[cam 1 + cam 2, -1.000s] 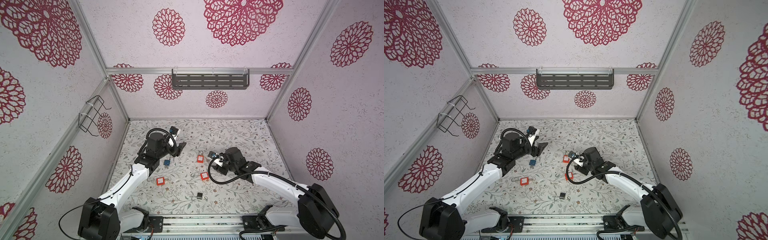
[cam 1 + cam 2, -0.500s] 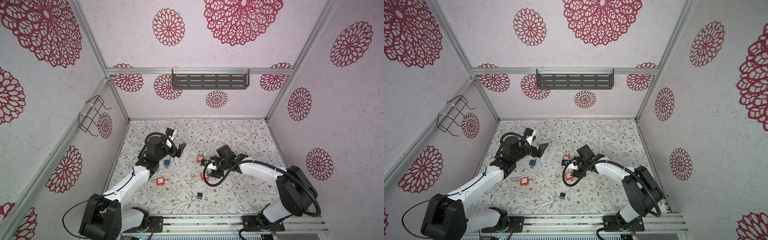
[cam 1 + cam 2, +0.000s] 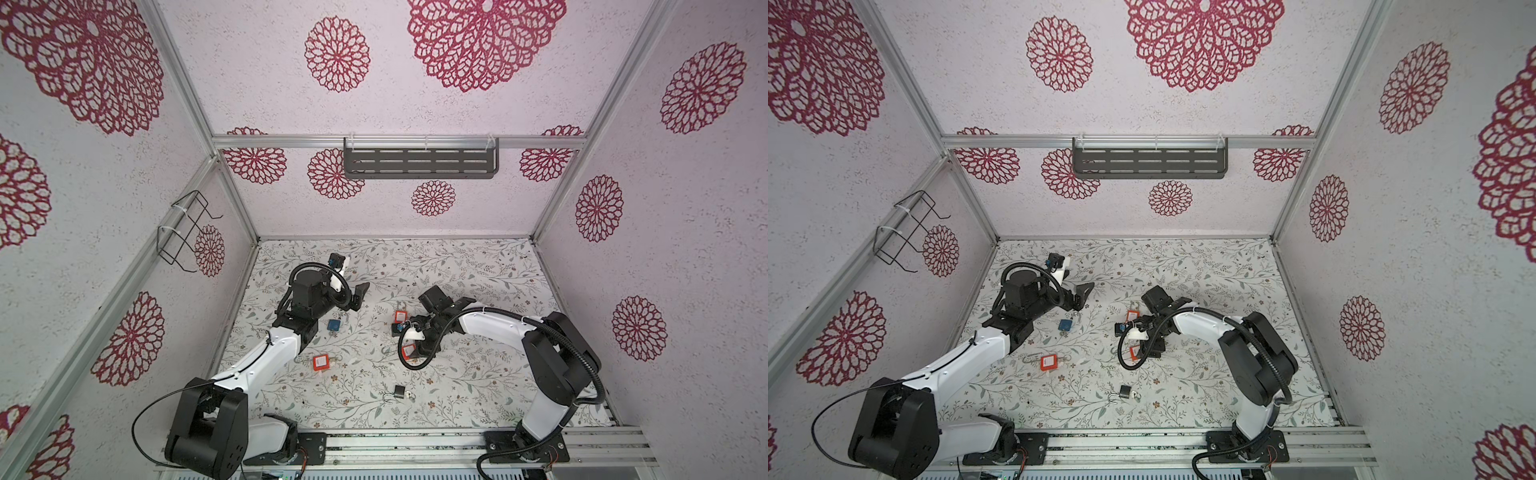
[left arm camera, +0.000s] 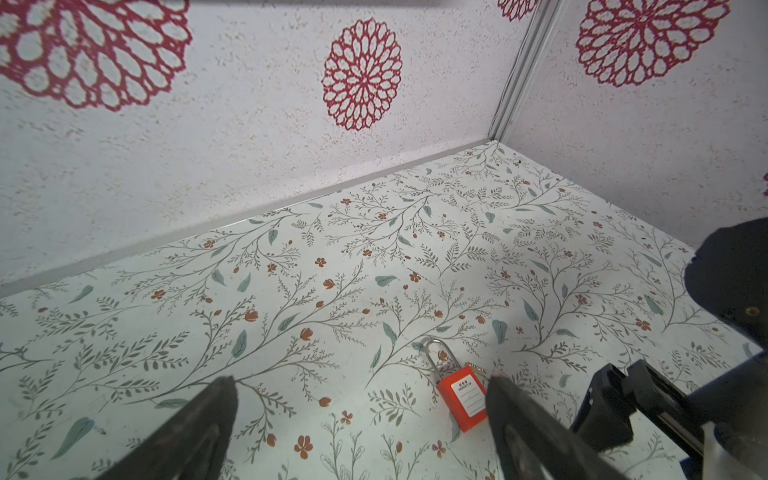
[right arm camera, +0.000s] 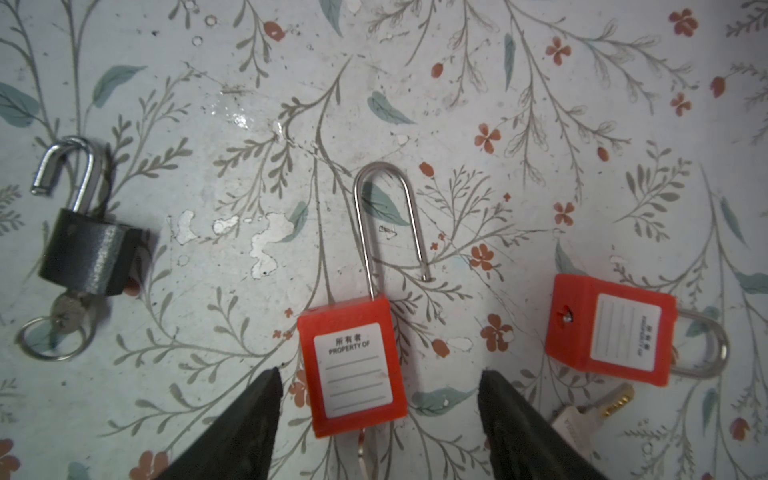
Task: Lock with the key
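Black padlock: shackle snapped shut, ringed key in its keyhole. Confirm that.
Wrong on the shackle: the right wrist view shows the black padlock with its shackle open, the free end clear of the body. The ringed key is in its keyhole.

Both top views are bright and evenly lit; the white red-flowered walls [image 3: 83,62] stretch at the edges. The right wrist view is dimmer: the small black metal padlock [image 5: 89,257] casts a soft shadow, and the white floral tabletop [image 5: 241,116] glares slightly.
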